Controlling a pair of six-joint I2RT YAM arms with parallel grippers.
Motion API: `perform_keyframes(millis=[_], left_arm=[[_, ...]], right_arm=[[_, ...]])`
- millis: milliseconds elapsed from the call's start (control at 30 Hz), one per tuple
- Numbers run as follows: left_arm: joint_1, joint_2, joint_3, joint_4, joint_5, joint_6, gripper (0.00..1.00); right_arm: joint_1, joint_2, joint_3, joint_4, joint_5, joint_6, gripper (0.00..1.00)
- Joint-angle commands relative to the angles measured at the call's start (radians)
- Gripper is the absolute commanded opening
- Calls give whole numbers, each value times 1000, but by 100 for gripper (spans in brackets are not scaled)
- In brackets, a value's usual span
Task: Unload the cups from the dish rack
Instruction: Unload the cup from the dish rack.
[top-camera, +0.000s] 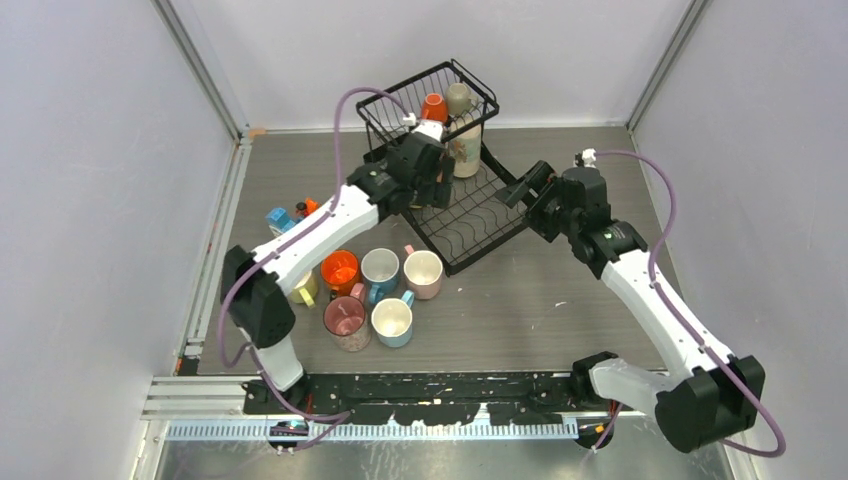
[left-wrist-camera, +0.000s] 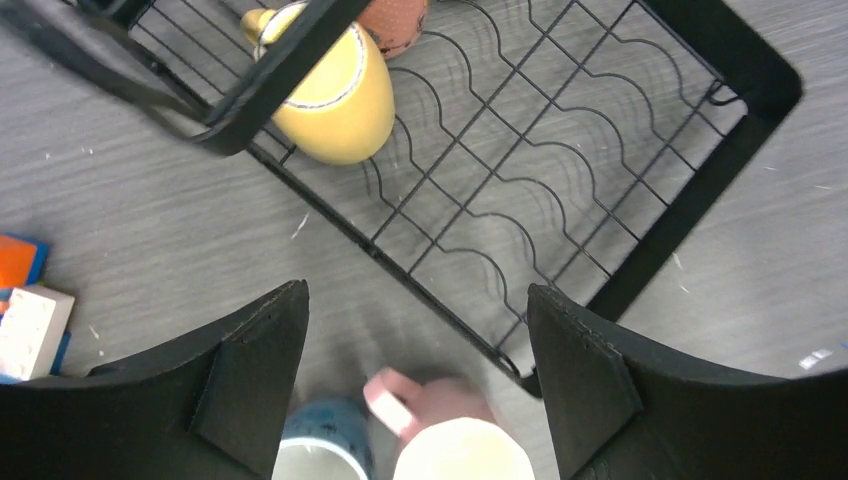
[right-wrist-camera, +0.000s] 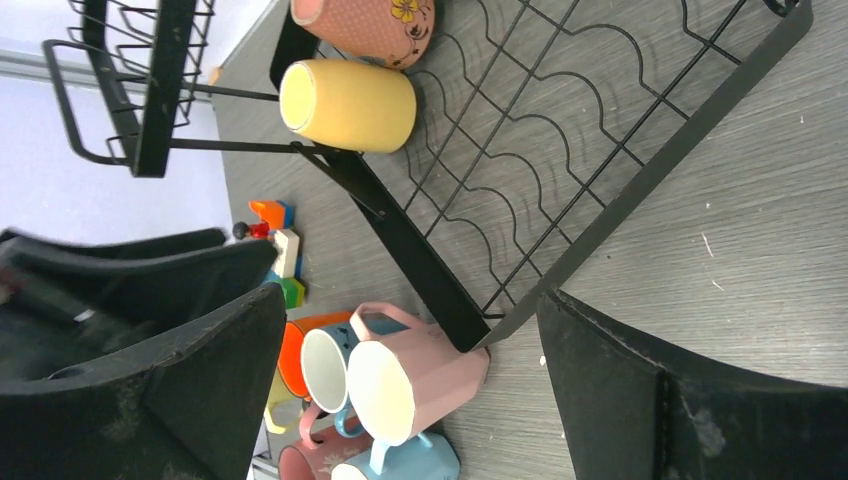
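Observation:
The black wire dish rack (top-camera: 482, 218) stands at the back middle. An orange cup (top-camera: 434, 107) and a beige cup (top-camera: 459, 98) sit in its upper basket. A yellow cup (left-wrist-camera: 335, 95) lies on its side on the lower tray (left-wrist-camera: 560, 170), next to a salmon dotted cup (right-wrist-camera: 365, 25). The yellow cup also shows in the right wrist view (right-wrist-camera: 348, 105). My left gripper (top-camera: 428, 185) is open and empty above the tray's left edge. My right gripper (top-camera: 522, 188) is open and empty at the tray's right side.
Several cups stand on the table left of the rack: orange (top-camera: 340, 270), light blue (top-camera: 380, 268), pink (top-camera: 423, 273), salmon (top-camera: 346, 318), another light blue (top-camera: 393, 320), yellow (top-camera: 303, 291). Small coloured blocks (top-camera: 285, 215) lie farther left. Walls close in both sides.

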Motion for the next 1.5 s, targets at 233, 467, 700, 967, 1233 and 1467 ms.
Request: perform_keyframes(millis=[233,467,700,967,1233,1467], left_arm=[[-61,221,-9,351,-344,265,84],[-62,301,-15,451,-470,364,85],[-53,348,-14,515,-516,408,89],[-30,374,-19,569,-476,417,90],[-28,383,-22,601,-477,470,90],[-21,408,4,596,-450,483,91]], right_arm=[[-19,-116,-69,72,30,40,100],[-22,-122,-86,88,20,36,100],[-22,-112,-96,100,4,34,100],[-23,-123,-111,104,3,29,100],[-23,-122,-123,111,-3,29,100],[-24,-112,-123,114,-14,25,100]])
